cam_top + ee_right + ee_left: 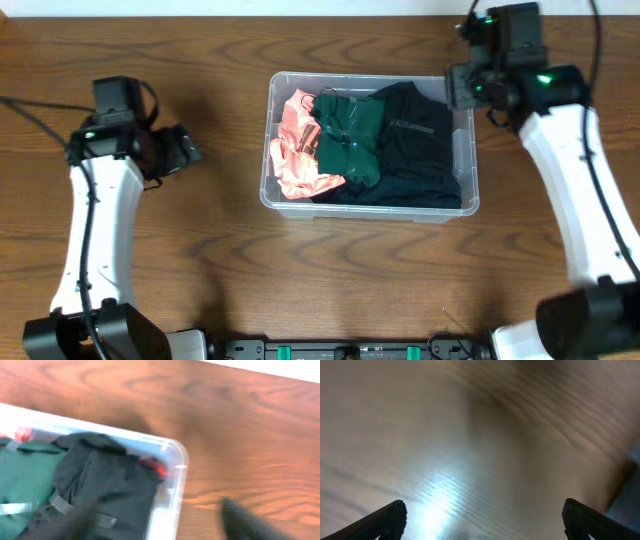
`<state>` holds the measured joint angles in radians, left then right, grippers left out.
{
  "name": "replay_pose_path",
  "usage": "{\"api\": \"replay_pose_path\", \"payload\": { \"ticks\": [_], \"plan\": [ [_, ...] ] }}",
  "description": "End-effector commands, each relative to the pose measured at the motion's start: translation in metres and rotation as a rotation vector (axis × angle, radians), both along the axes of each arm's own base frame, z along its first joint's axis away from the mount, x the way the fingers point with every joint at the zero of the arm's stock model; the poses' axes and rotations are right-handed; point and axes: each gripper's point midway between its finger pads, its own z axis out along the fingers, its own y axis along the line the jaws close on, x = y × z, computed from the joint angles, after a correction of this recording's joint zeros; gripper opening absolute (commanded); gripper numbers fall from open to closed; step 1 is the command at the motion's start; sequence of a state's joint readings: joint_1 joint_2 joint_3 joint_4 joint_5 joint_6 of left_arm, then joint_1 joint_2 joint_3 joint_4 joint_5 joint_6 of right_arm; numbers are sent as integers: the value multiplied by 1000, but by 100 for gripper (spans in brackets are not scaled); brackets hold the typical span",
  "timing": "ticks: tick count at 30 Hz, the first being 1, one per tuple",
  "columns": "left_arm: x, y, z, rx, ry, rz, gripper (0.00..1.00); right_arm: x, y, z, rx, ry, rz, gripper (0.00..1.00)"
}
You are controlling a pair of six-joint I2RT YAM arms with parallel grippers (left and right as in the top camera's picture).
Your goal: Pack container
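Centrally on the wooden table (pixel 200 260) sits the container (pixel 370 208), its long sides running left to right. Inside lie three crumpled garments: a pink one (pixel 293 150) against the left wall, a green one (pixel 347 135) beside it, and a black one (pixel 418 150) filling the right half. A small patch of red (pixel 152 466) shows at the black cloth's edge near the far right corner.

The left gripper (pixel 188 148) hangs over bare wood, well apart from the container's left wall. Its wrist view shows both fingertips (pixel 387 519) spread wide with only blurred wood grain between them.

The right gripper (pixel 458 85) is at the container's far right corner, just beside the rim. In its wrist view the fingers (pixel 250 522) are dark blurs low in the frame, set apart, with the container's rounded corner and black cloth between them; nothing is gripped.
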<state>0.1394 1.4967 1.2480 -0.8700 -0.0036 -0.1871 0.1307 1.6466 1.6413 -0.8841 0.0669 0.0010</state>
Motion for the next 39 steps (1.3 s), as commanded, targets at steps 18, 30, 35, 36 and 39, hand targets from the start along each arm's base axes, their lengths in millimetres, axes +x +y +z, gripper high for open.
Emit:
{"api": "replay_pose_path", "payload": {
  "ticks": [18,30,35,36,39],
  "plan": [
    [-32,-45,77,15,-204,-248,98,-105,-75,-5,142,30,-228,99],
    [-141,-53,116,42,-595,-219,98,-224,-61,-7,140,-307,-203,99],
    [-170,-55,124,56,-680,-219,98,-252,-58,0,139,-365,-198,99],
    [-174,-55,125,57,-687,-219,98,-256,-58,-2,139,-362,-198,99],
    [-178,-55,126,60,-704,-219,98,-265,-56,-12,140,-319,-202,99]
  ]
}}
